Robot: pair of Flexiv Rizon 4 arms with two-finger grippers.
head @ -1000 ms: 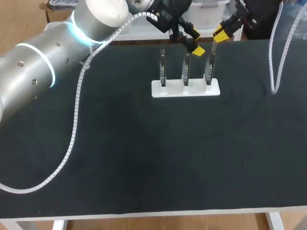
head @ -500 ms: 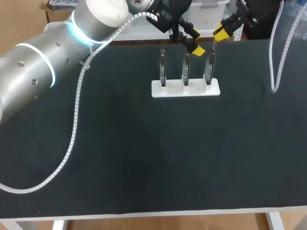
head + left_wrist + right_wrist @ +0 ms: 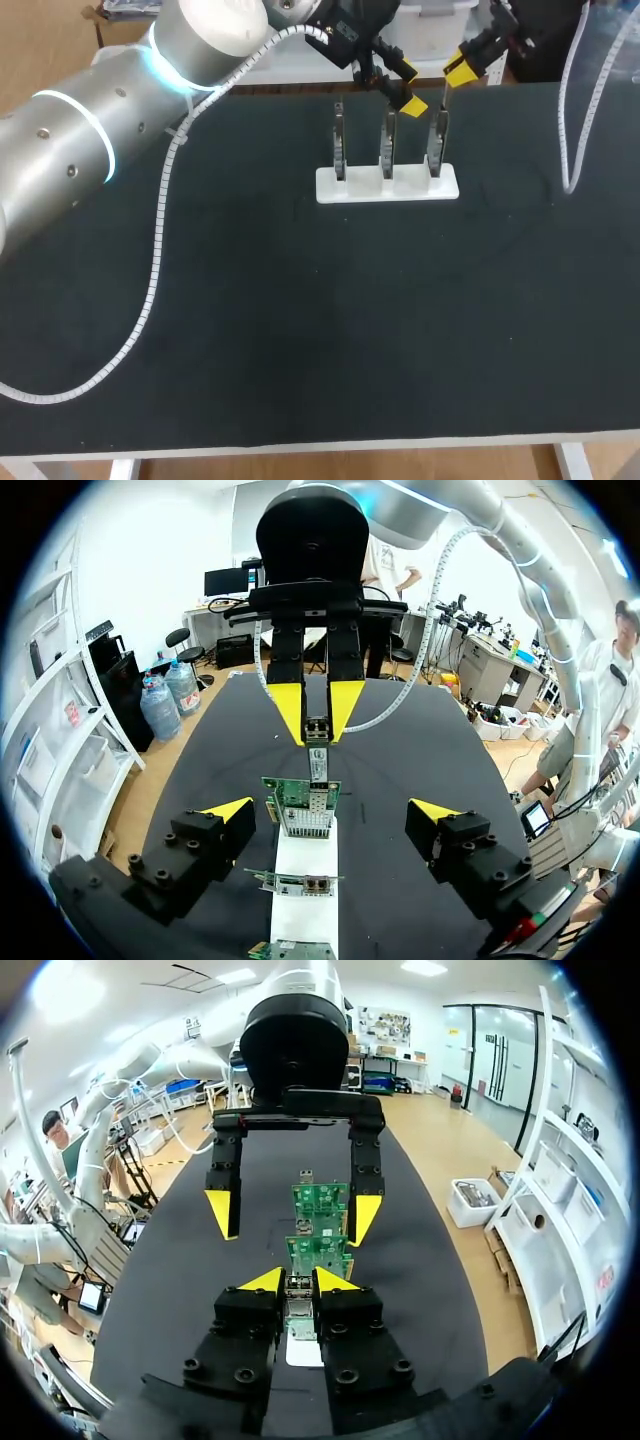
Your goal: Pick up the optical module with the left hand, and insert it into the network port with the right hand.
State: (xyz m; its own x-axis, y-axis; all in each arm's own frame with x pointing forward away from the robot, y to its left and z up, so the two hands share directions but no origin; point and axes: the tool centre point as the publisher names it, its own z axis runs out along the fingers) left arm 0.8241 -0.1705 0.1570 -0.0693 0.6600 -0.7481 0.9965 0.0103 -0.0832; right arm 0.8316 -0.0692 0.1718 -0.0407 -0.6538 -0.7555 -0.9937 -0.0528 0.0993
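Right wrist view: right gripper [image 3: 298, 1280] is pinched tight on the small silver metal optical module [image 3: 298, 1312], with a yellow tip touching it from each side. The module sits over the near end of the flat white plastic stand [image 3: 299, 1350], right at the top edge of the end card in a row of three upright green circuit cards [image 3: 318, 1250]. Can't tell whether it's seated in a port.

Left wrist view gives the opposite angle. Left gripper [image 3: 330, 815] is spread wide and grips nothing. One finger stands either side of the stand, and the card row runs down the gap. From here the module shows as a short silver stub hanging below the right gripper's tips, above the stand's farthest card. That contact point is hidden in the right wrist view by its own fingers.

Only the head view shows the layout. The stand sits on the black matte table [image 3: 300, 330], close to its far edge. The left gripper is over the stand's middle card and the right gripper is over the right-end card. The silver left arm [image 3: 90, 130] comes in left of the stand. A white spiral-wrapped cable [image 3: 150, 290] trails across the mat left of the stand, and a second white cable loop [image 3: 572, 130] hangs to the right of it.
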